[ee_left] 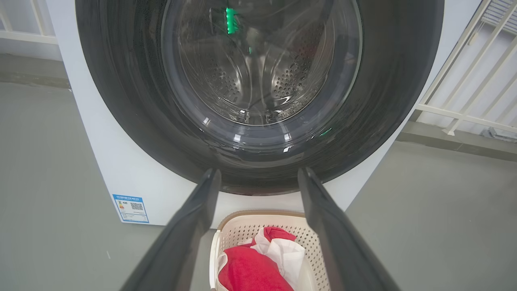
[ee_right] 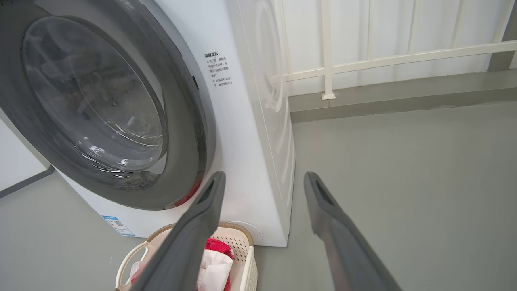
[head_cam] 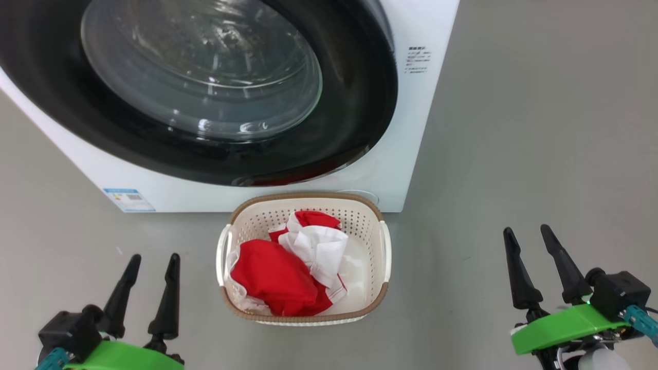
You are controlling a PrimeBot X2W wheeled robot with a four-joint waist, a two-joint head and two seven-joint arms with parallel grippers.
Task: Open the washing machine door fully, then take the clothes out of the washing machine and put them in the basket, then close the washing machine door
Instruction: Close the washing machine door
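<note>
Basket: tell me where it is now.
The basket stands on the floor, lower centre of the head view, just before the washing machine, between the left claw and right claw.

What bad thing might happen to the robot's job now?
Two things, maybe. The basket holding the clothes stands close below the washing machine door, between the open left gripper and right gripper; a careless arm swing might knock it. I cannot tell whether the door latched, so it might drift open.
</note>
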